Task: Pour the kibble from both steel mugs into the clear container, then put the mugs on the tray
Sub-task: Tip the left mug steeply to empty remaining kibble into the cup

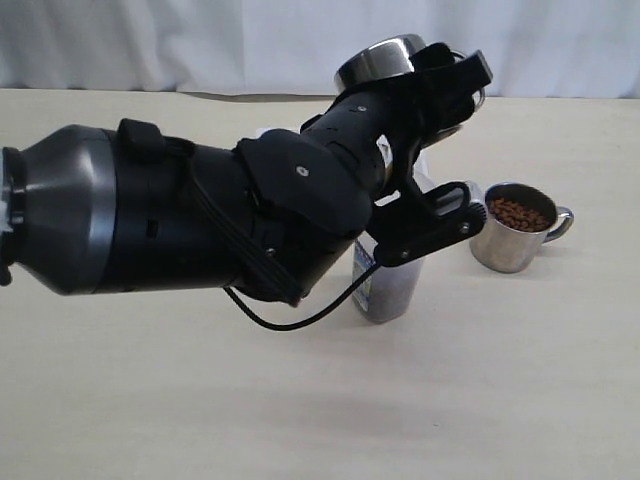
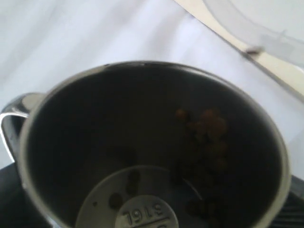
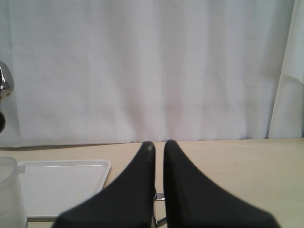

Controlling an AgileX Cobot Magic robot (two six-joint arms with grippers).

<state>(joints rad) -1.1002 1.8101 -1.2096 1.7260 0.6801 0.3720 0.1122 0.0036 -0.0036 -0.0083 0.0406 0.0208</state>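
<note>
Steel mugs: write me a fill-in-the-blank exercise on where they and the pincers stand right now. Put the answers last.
1. The left pincer grips the raised mug above the clear ____.
2. The second mug stands on the table, holding reddish-brown ____.
3. The right pincer is ____, with nothing between its jaws.
4. Neither mug rests yet on the white ____.
Missing words: container; kibble; shut; tray.
</note>
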